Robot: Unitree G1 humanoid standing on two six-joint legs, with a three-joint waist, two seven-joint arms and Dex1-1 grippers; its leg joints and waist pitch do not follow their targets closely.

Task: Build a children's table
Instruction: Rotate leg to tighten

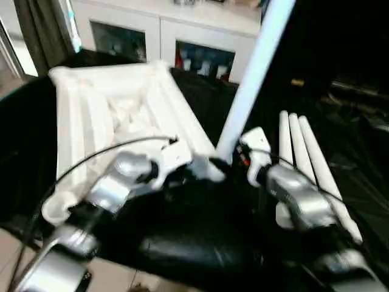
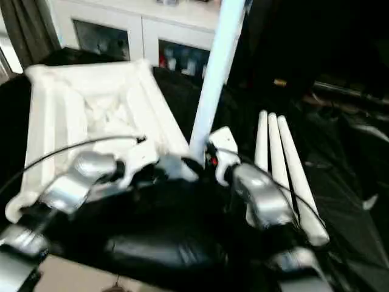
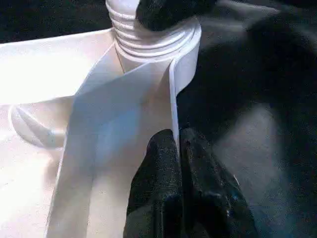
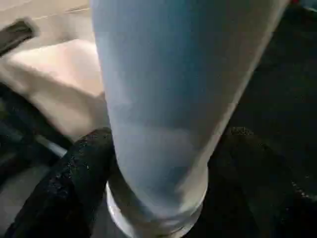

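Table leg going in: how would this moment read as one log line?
step: seating leg in corner socket | right gripper: shut on leg | left gripper: pinching tabletop rim | spare legs: three on black cloth

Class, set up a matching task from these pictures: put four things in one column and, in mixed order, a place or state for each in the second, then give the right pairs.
Things
1. tabletop
2. raised leg
3. three spare legs
4. left gripper

Places or states
A. lying side by side on the black cloth
B. held between the right gripper's fingers, rising steeply
C. lying with its ribbed underside up
D. pinching a thin rim wall of the tabletop

Pairs: 1-C, 2-B, 3-A, 4-D
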